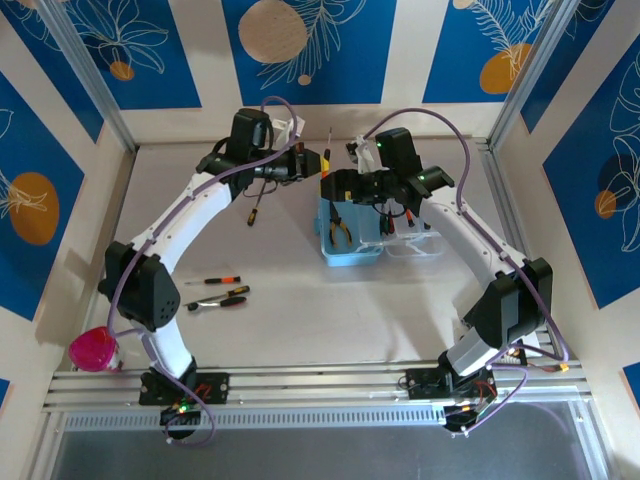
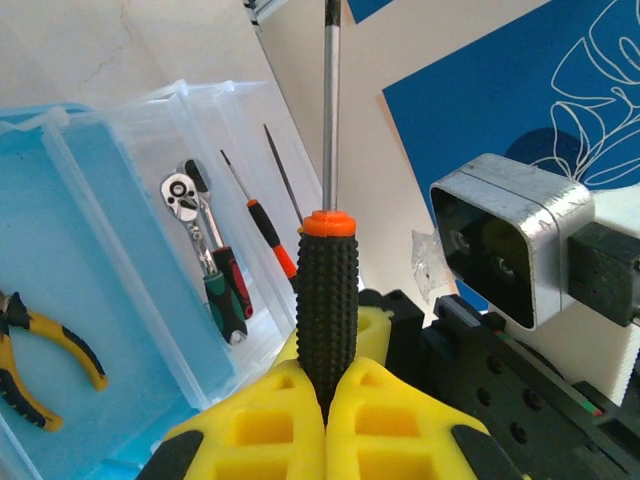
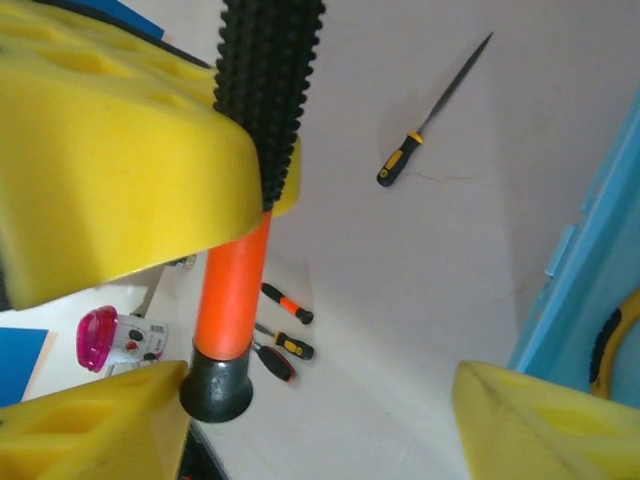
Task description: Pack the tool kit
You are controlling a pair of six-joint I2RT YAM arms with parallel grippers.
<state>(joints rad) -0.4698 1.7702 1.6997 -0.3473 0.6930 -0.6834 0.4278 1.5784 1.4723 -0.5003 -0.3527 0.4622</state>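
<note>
The tool kit's light-blue case (image 1: 352, 250) lies open at mid-table, its clear lid (image 1: 415, 245) to the right. Yellow-handled pliers (image 2: 40, 365) rest in the blue half (image 2: 100, 230). A ratchet wrench (image 2: 205, 250) and thin screwdrivers (image 2: 270, 235) lie in the lid. My left gripper (image 2: 327, 400) is shut on the black knurled grip of an orange-collared screwdriver (image 2: 327, 290), shaft upward, above the case's far-left corner (image 1: 328, 140). My right gripper (image 3: 320, 420) stands open around that screwdriver's orange-and-black butt end (image 3: 225, 340), which sits against one yellow finger (image 3: 90, 425).
Loose on the table lie a yellow-handled tool (image 3: 400, 165) and three small drivers (image 1: 218, 290) left of the case. A pink cup (image 1: 95, 350) stands at the near left edge. Both arms crowd the space above the case's far end.
</note>
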